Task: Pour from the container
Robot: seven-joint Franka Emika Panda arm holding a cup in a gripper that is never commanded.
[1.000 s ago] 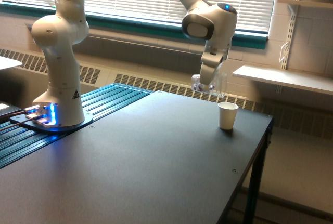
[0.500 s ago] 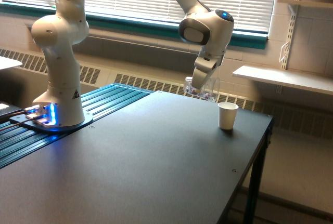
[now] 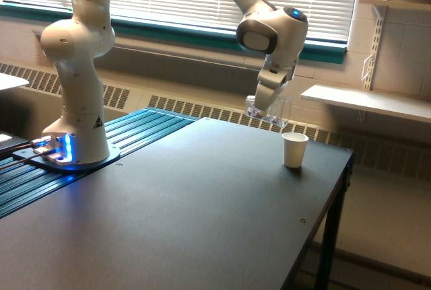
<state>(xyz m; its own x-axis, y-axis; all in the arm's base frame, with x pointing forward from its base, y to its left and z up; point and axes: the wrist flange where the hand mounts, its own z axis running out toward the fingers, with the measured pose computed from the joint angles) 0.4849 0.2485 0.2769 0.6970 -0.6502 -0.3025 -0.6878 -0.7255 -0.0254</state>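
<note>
The container, a small clear plastic cup, hangs in the air over the far edge of the table, tilted toward the exterior view's right. My gripper is shut on it, the white wrist coming down from above. Faint pinkish bits show low in the cup near its wall. A white paper cup stands upright on the dark table, below the container and to its right, apart from it.
The arm's white base with a blue light stands on ribbed rails at the exterior view's left. The table's right edge drops off near the paper cup. A white shelf juts from the wall on the right, with window blinds behind.
The gripper and container swung left half a second ago, then came back right and slightly up toward the paper cup. The paper cup has not moved.
</note>
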